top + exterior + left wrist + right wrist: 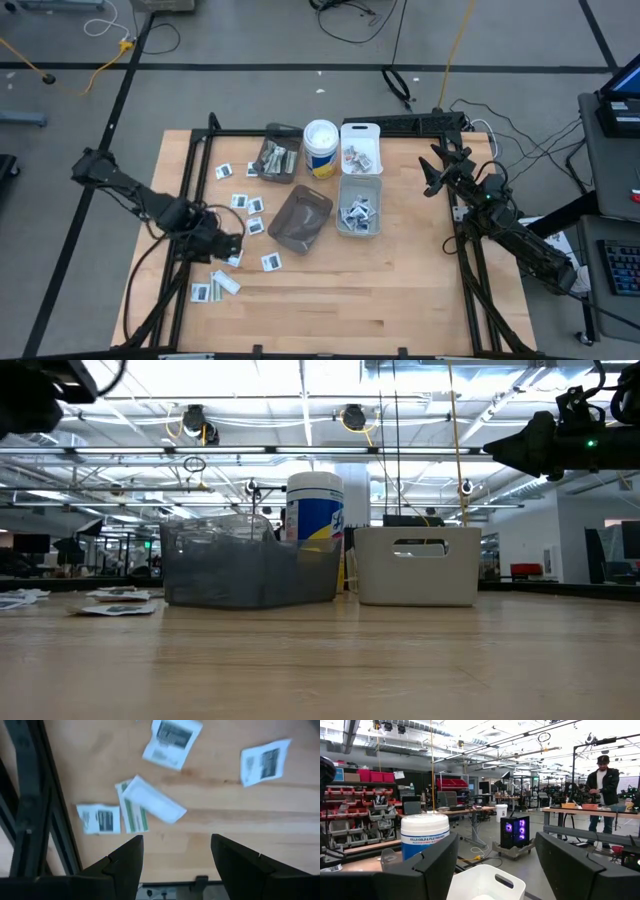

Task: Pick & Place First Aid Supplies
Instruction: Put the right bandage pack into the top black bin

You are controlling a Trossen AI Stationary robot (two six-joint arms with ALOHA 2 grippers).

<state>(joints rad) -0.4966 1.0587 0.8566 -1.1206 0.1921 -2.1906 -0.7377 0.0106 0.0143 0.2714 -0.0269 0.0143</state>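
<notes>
While your left gripper (232, 247) hovers with its jaws spread and empty over the table's (400, 290) left side, the first aid supplies (150, 805) lie scattered on the wood below it. You see small flat packets: white squares with dark print, a narrow strip with green stripes, and a plain white strip lying across it. More packets lie in three of the bins (358, 205). Your right gripper (437, 170) waits at the table's right edge, jaws spread, holding nothing.

"KILLS COLD & FLU VIRUS" on the white wipes canister (424, 836)
</notes>
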